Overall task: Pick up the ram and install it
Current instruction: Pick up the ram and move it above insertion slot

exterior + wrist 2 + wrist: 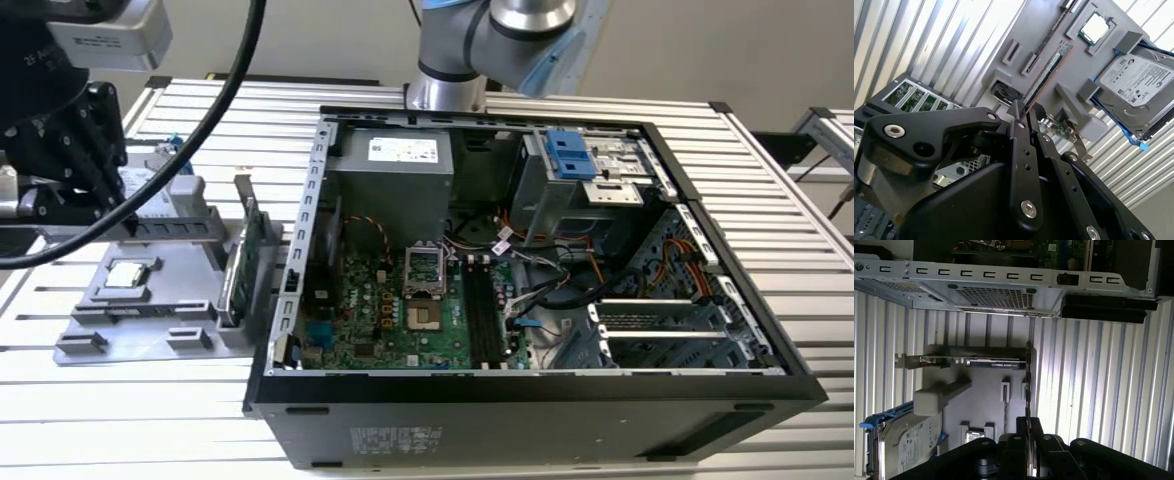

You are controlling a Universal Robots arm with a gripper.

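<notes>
The ram (1046, 75) is a thin dark green strip sticking out from between my fingertips, seen edge-on as the ram (1027, 385) in the first wrist view. My gripper (1026, 109) is shut on its middle, as the gripper (1027, 424) shows too. It hangs above the grey holder tray (984, 395), crossing in front of the tray's edge and the end of the green card (974, 362). In the exterior view the black tool head (60, 160) hovers over the tray (134, 315), at that view's left. The long memory slots (483, 310) lie on the motherboard inside the open case.
The tray also carries a processor chip (1095, 27), a silver hard drive with blue rails (1136, 85) and the upright green card with its bracket (240, 265). The open computer case (534, 390) stands right beside the tray, its metal side wall (994, 282) close by. Cables cross the case interior.
</notes>
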